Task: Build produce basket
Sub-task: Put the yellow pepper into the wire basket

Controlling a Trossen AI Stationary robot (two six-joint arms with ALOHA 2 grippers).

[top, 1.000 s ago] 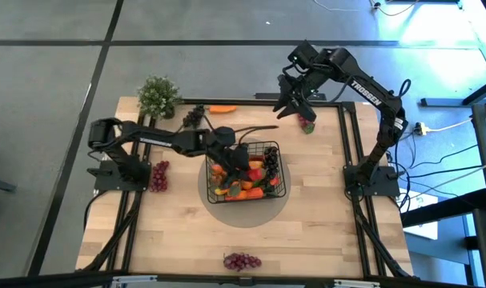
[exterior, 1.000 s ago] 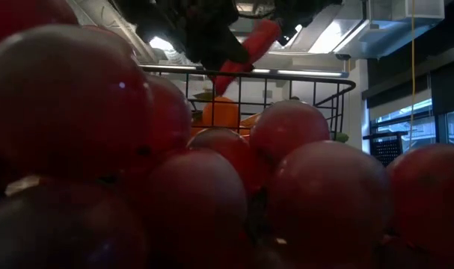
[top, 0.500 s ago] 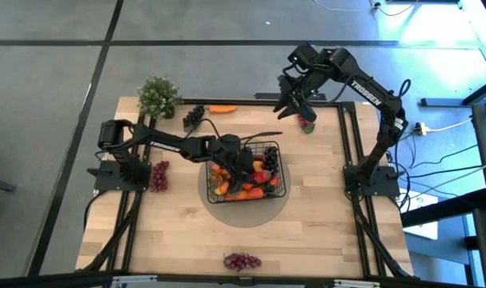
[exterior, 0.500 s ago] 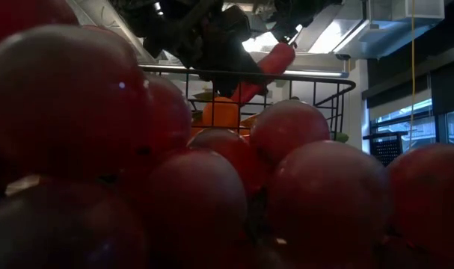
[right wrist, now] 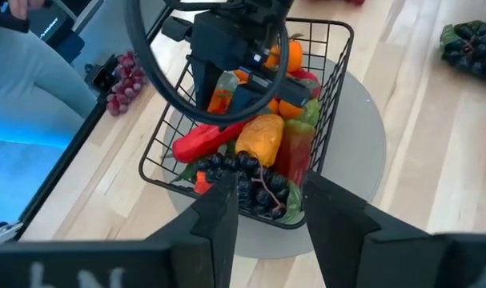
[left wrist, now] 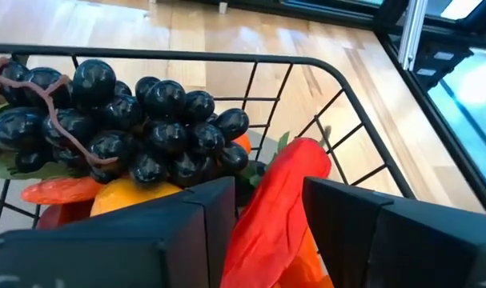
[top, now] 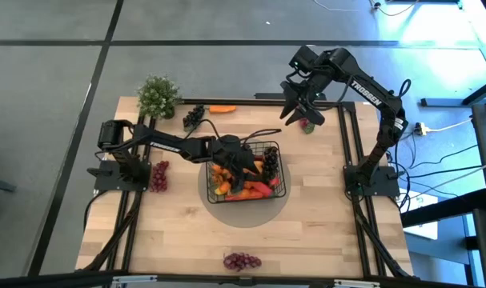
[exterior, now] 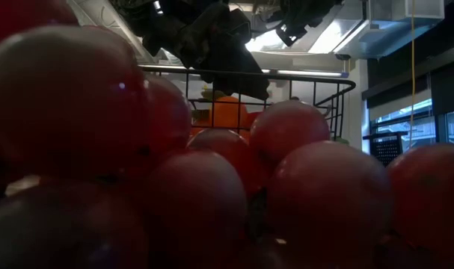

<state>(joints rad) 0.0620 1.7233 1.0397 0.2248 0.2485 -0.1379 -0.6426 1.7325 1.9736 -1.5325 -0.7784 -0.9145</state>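
The black wire basket (top: pixel 276 160) stands mid-table on a grey round mat and is heaped with produce. A bunch of dark grapes (left wrist: pixel 130 112) lies on the heap. My left gripper (top: pixel 244 166) hangs open just over the heap. A long red pepper (left wrist: pixel 287 180) lies in the basket, slanting between and under its spread fingers; I see no grip on it. In the right wrist view the pepper (right wrist: pixel 201 141) rests across the other pieces. My right gripper (top: pixel 293 112) is raised over the table's far right, open and empty (right wrist: pixel 267 188).
Loose on the table are a potted plant (top: pixel 157 96), dark grapes (top: pixel 193 116) and a carrot (top: pixel 221 109) at the far side. Red grapes (top: pixel 158 176) lie at the left, more (top: pixel 241 261) at the near edge. A small red piece (top: pixel 308 125) lies under my right gripper.
My left gripper has come down into the basket with the red pepper and opened. The pepper, which hung slanted from the fingers above the rim, now lies on the heap inside the basket.
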